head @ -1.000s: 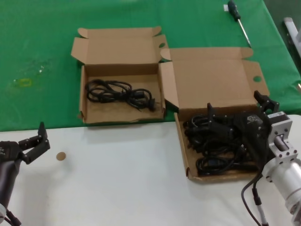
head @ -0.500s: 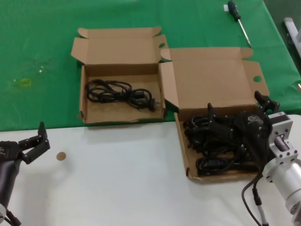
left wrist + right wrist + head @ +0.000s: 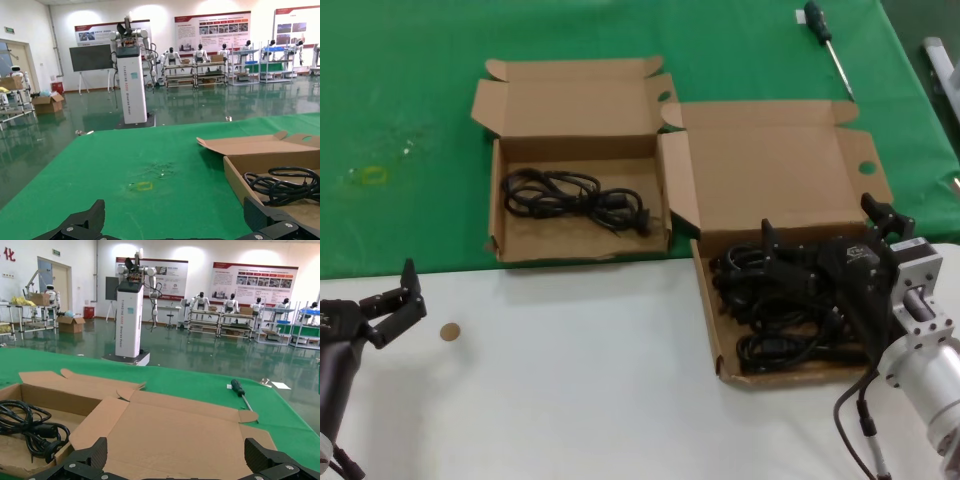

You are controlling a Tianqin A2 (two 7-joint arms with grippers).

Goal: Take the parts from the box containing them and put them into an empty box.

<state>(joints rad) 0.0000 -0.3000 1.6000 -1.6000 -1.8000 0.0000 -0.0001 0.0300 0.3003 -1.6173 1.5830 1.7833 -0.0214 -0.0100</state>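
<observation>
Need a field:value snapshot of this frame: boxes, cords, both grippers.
source: larger brown cardboard mailer box, holds a pile of black power cord bundles
target: smaller brown cardboard mailer box, one black cord bundle inside
right gripper: open, over the larger box
left gripper: open, over the white table, apart from both boxes
other: black-handled screwdriver on the green cloth

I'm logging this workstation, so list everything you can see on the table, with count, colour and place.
Smaller square cardboard mailer box: one, brown, left, on green cloth.
Black power cord bundle: one, inside the smaller box.
Larger wide-lidded cardboard mailer box: one, brown, right.
Pile of black cord bundles: several, inside the larger box.
Black-handled screwdriver: one, far right on the cloth.
Small round disc: one, tan, on the white surface.
Left end effector: black, open, near left, idle.
Right end effector: black, open, over the larger box.
</observation>
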